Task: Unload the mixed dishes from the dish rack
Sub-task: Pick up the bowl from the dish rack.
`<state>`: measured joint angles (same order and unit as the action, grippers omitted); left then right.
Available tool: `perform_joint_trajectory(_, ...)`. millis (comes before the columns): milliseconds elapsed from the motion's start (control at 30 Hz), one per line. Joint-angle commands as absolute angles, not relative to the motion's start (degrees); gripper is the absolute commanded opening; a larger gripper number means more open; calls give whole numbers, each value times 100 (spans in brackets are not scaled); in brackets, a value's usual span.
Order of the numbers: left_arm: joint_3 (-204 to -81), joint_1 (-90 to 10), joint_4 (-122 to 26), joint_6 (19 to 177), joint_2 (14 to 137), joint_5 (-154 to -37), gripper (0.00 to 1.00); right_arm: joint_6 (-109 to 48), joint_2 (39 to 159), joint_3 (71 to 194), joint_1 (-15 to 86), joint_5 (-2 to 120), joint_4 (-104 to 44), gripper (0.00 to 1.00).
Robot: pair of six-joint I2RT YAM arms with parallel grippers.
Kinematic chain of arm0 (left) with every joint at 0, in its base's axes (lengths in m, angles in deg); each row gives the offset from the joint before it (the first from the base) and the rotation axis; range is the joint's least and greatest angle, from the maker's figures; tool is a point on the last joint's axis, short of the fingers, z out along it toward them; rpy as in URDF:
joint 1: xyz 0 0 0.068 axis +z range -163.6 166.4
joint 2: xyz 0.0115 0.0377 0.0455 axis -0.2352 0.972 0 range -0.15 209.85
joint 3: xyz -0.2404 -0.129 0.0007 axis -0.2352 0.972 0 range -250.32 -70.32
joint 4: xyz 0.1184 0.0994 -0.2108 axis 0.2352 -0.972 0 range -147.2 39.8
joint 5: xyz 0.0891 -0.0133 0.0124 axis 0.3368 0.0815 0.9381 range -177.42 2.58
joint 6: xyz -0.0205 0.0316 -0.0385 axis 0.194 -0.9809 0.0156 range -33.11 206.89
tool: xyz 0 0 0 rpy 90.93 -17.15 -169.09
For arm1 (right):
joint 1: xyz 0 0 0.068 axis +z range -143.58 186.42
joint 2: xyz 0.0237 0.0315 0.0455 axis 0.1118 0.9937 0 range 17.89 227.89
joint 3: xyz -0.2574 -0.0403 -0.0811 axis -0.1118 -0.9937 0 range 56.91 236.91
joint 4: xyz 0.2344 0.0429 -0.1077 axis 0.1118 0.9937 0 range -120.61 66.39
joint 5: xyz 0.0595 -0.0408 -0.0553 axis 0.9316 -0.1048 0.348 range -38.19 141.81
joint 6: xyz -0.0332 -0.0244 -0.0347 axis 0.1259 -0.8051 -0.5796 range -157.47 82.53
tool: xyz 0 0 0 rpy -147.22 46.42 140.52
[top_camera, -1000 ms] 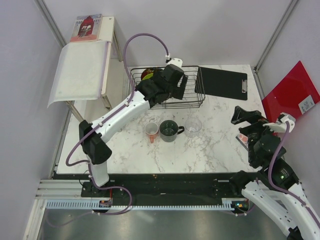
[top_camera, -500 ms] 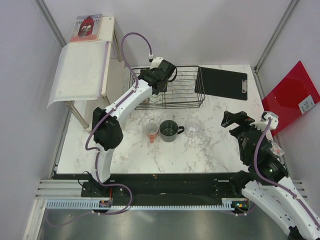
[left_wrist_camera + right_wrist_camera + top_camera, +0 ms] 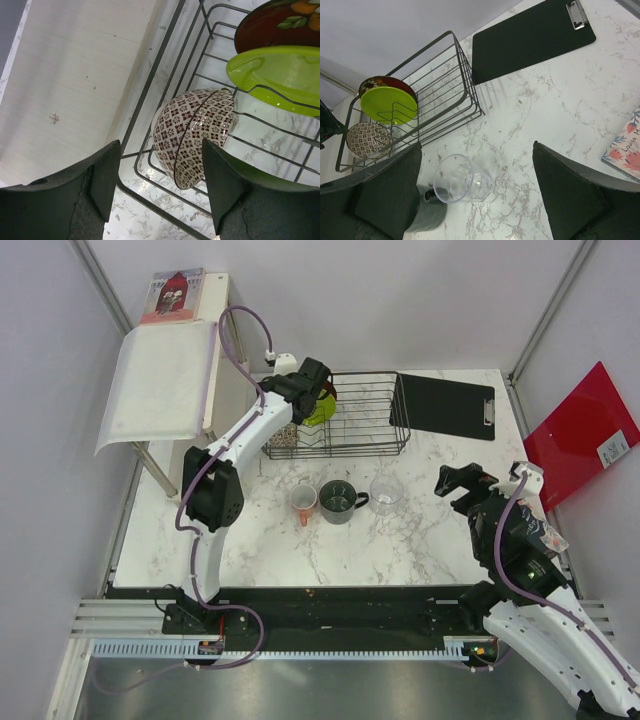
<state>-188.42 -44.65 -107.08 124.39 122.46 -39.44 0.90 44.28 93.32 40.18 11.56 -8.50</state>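
The dish rack (image 3: pixel 360 420) stands at the back of the table. At its left end stand a lime-green plate (image 3: pixel 280 75), a dark red patterned bowl (image 3: pixel 277 22) behind it, and a small pink-white patterned bowl (image 3: pixel 195 135) tilted on its side. My left gripper (image 3: pixel 160 185) hovers open over that bowl, with its fingers on either side and not touching it. An orange-red cup (image 3: pixel 304 502), a dark grey mug (image 3: pixel 338 500) and a clear glass (image 3: pixel 462 177) stand on the table in front of the rack. My right gripper (image 3: pixel 477 195) is open and empty to the right of the glass.
A black clipboard (image 3: pixel 445 405) lies right of the rack. A white shelf stand (image 3: pixel 165 380) stands just left of the rack, close to my left arm. A red folder (image 3: pixel 580 430) leans at the right edge, and a flowered book (image 3: pixel 625 150) lies beside my right arm.
My left arm has swung from the rack's middle to its left end, uncovering the plate, and its jaws have narrowed. My right arm has shifted left toward the glass.
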Motion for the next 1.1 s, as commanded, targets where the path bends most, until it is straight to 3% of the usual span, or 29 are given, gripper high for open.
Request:
perform_joint_trajectory(0, -18889, -4401, -10601, 12653, 12544, -3662, 71, 147, 4522, 9251, 4026, 1288, -1144, 98)
perform_joint_trajectory(400, -18493, -4313, -10179, 12407, 12817, -4137, 44, 94, 4689, 9163, 4034, 1297, -1215, 98)
perform_joint_trajectory(567, -18282, -4313, -10100, 12363, 12685, -4137, 13, 138, 4759, 9093, 4034, 1323, -1294, 98)
perform_joint_trajectory(1067, -17922, -4366, -10126, 12565, 12167, -3583, 2, 121, 4944, 8908, 4034, 1271, -1478, 98)
